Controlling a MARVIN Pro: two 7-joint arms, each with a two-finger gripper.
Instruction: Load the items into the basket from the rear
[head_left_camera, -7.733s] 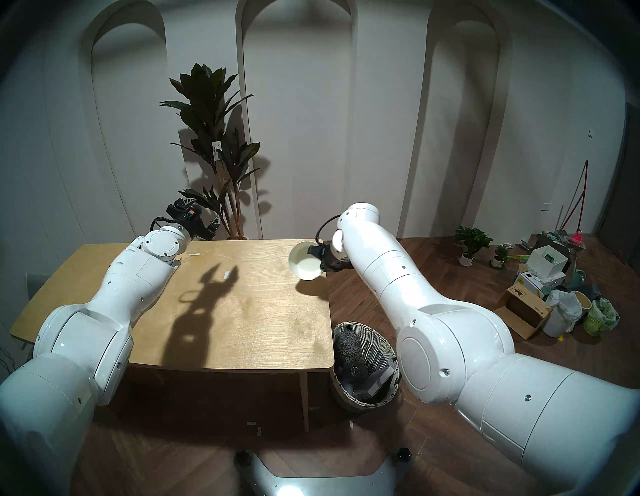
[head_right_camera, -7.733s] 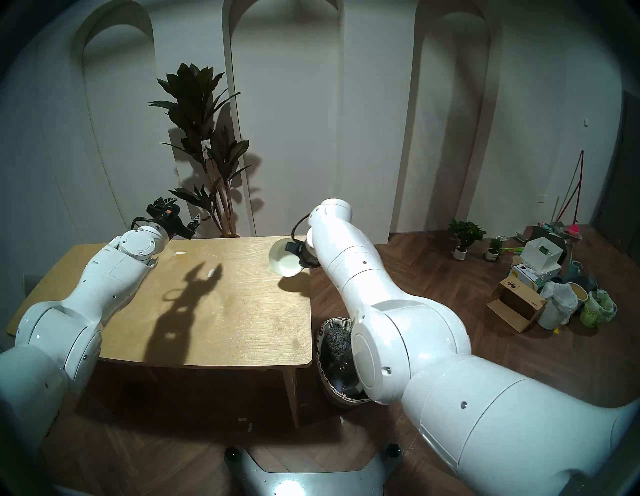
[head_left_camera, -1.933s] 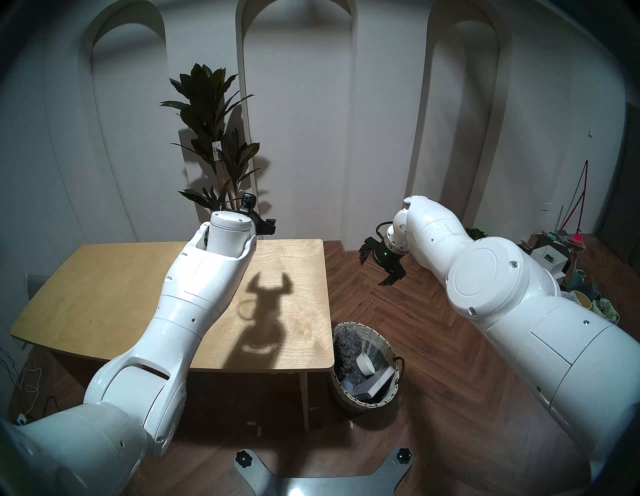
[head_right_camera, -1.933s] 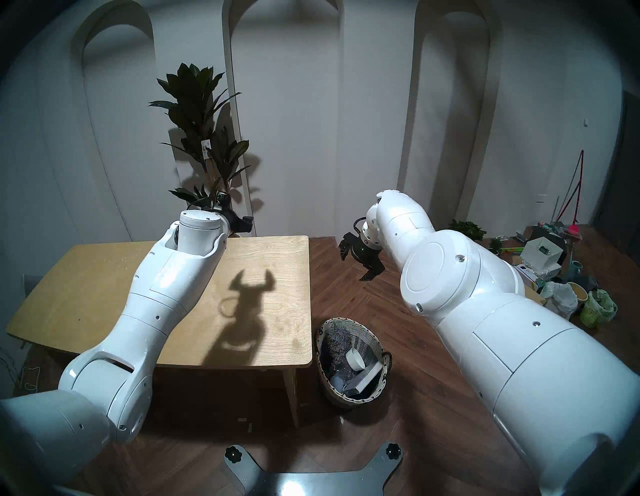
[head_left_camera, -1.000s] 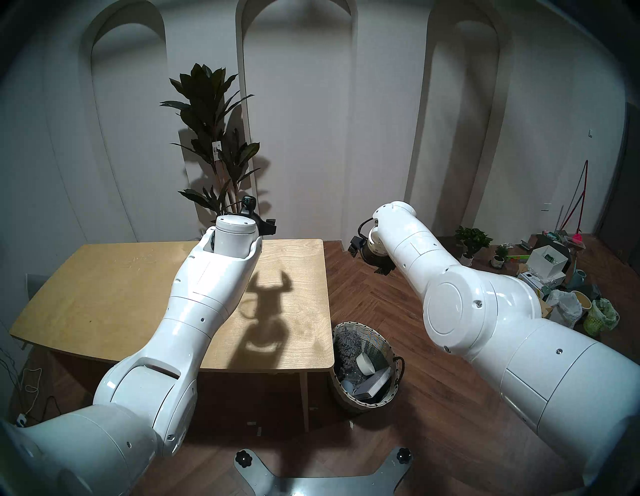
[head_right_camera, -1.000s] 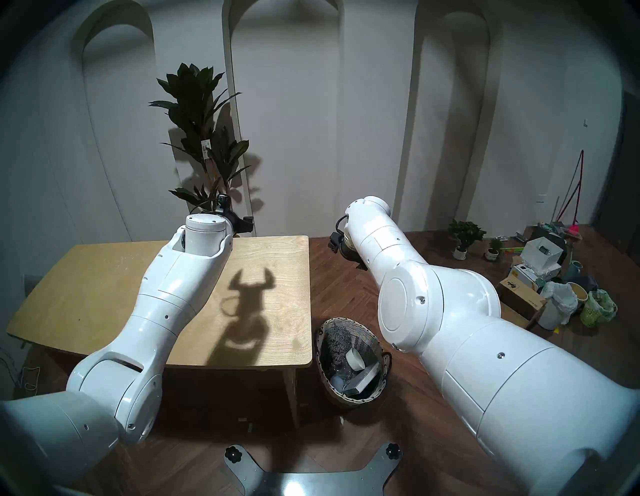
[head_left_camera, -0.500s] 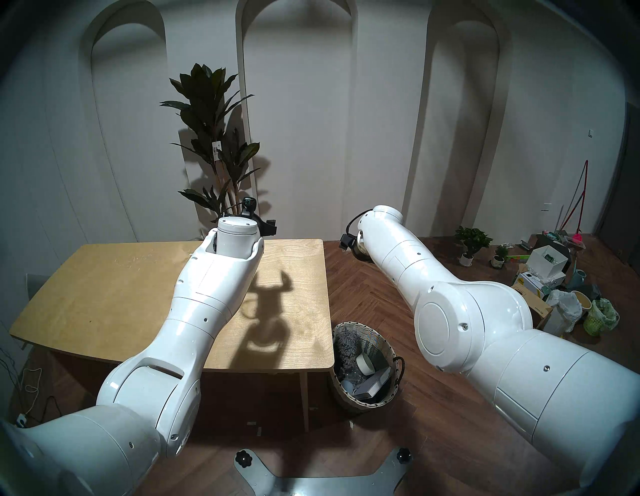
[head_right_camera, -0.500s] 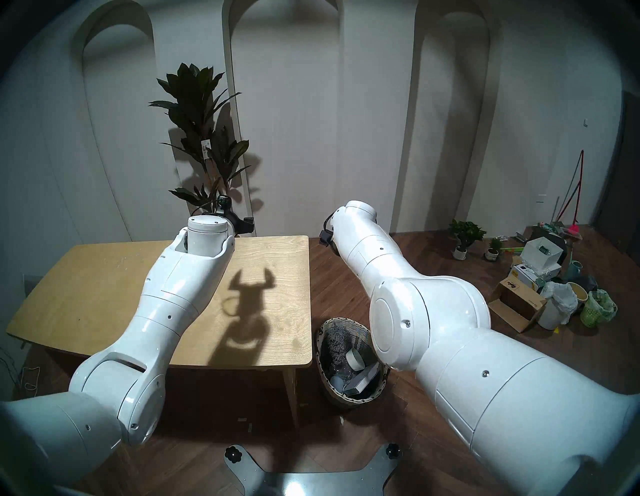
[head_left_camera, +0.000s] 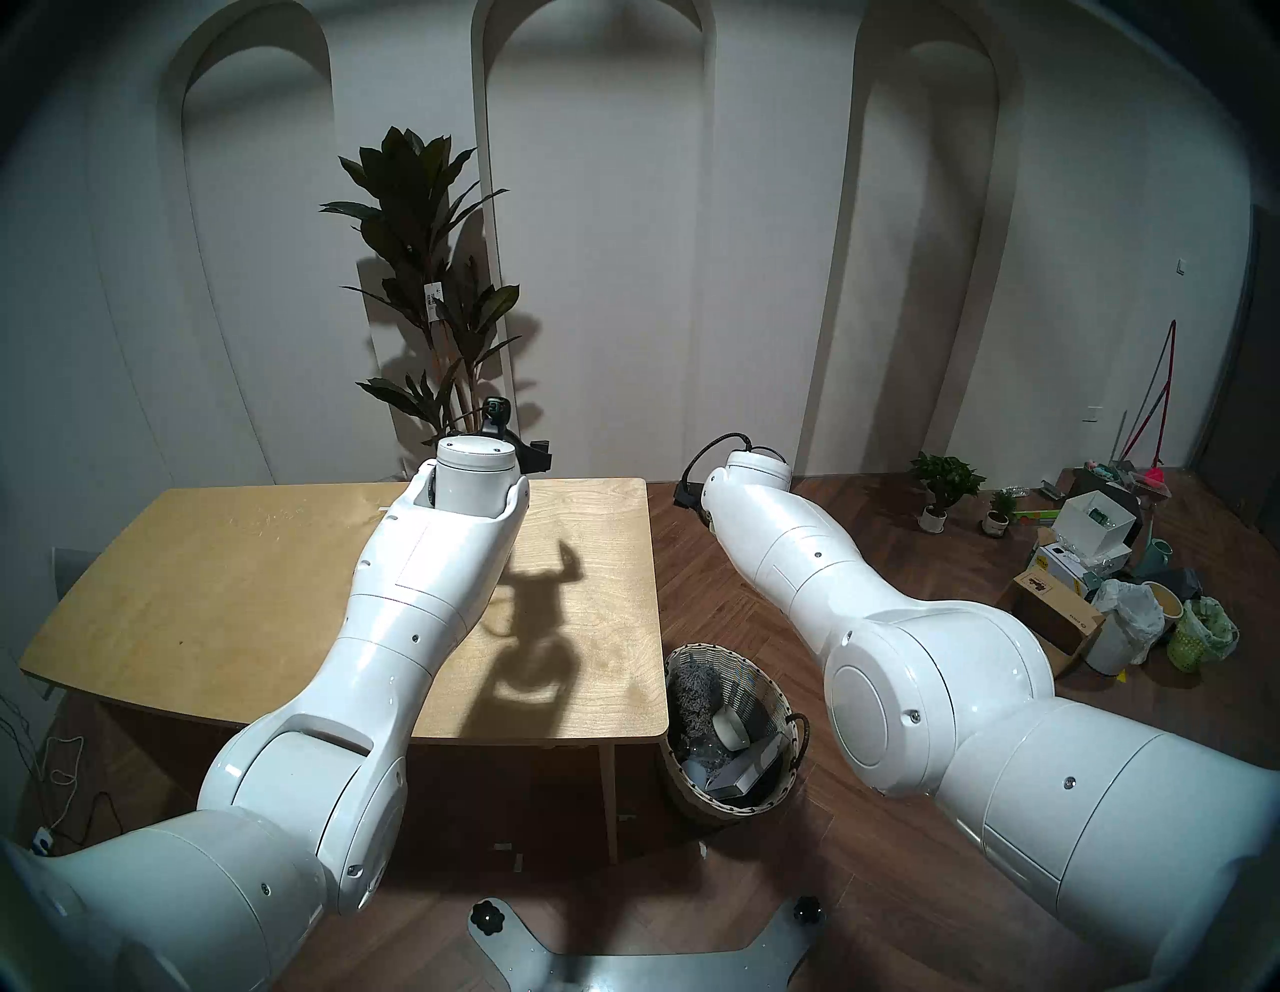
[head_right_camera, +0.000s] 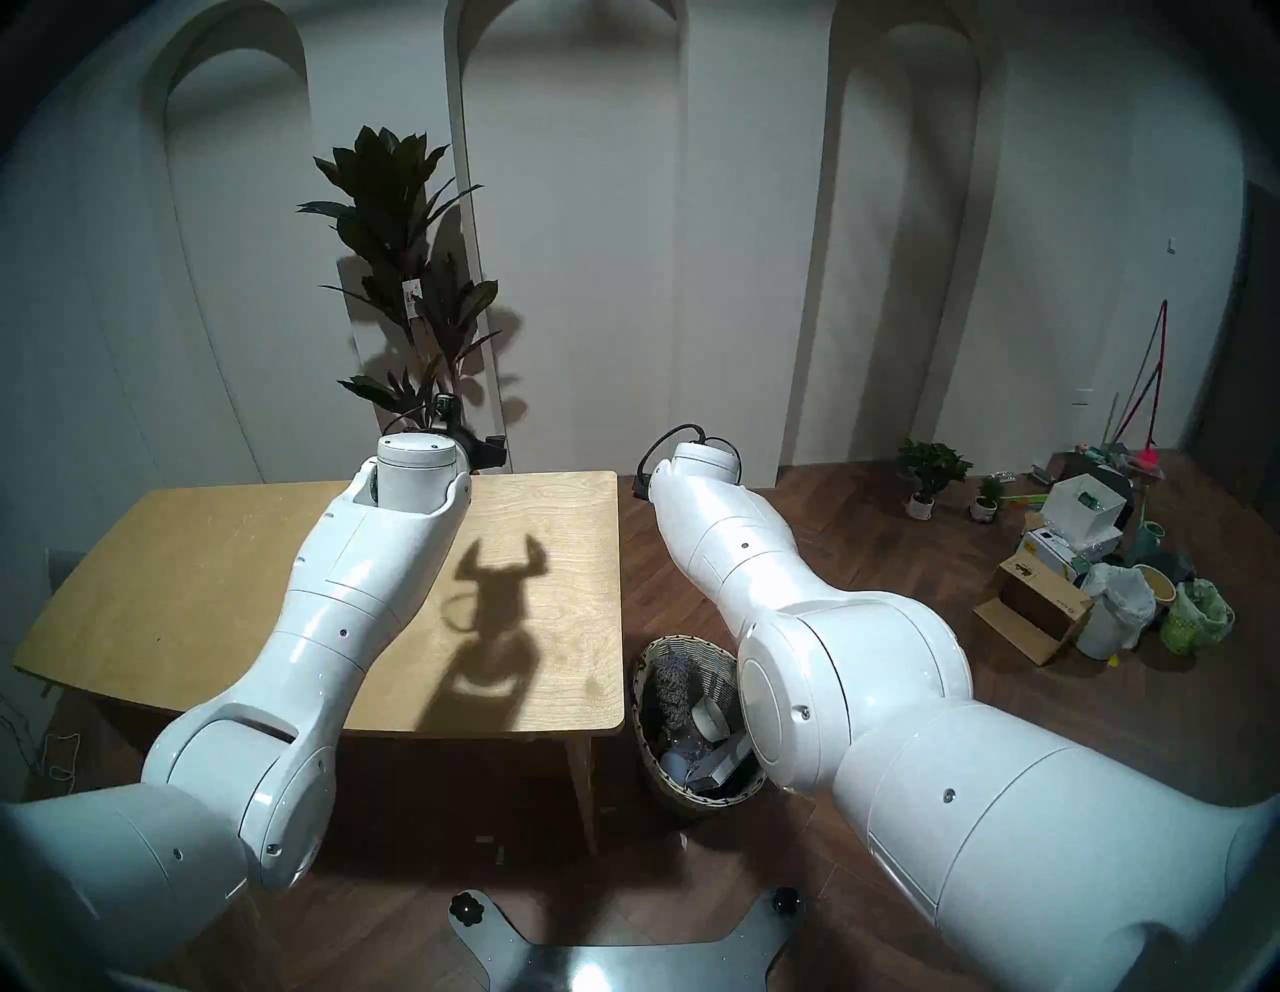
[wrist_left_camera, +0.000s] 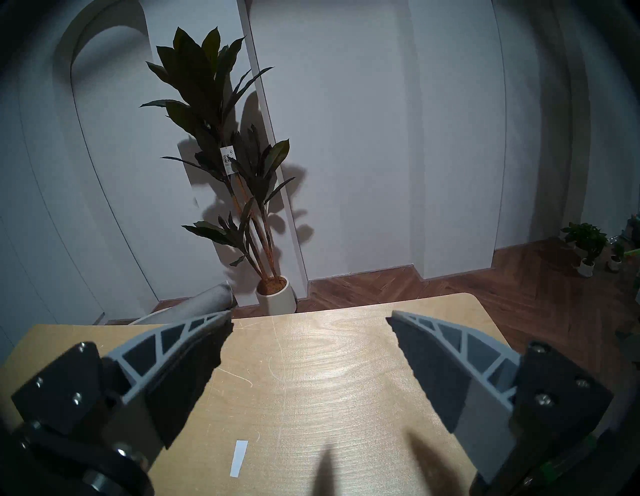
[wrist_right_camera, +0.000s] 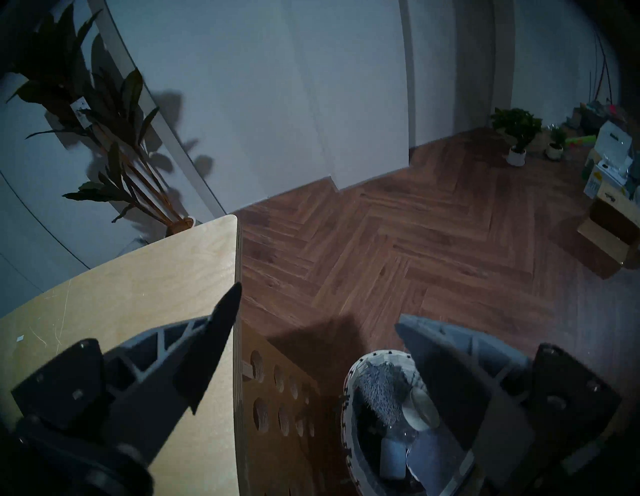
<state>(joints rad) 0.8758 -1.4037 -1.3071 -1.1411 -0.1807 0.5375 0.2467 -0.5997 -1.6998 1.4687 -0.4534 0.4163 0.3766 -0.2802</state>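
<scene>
The round woven basket stands on the floor by the table's right front corner. Inside it lie the cream bowl tipped on its side, the flat pale box and a pale bottle, beside a grey fuzzy bundle. My right gripper is open and empty. It hangs above the table's right edge with the basket and bowl below it. The left gripper is open and empty over the far part of the table.
A tall potted plant stands behind the table. Boxes, bags and a green mesh basket clutter the floor at the far right, near small potted plants. A white tape strip lies on the table.
The right arm has swung right toward the table's edge and its gripper has slipped behind the forearm in the head views. The left arm has moved right. The bowl, held earlier, lies in the basket.
</scene>
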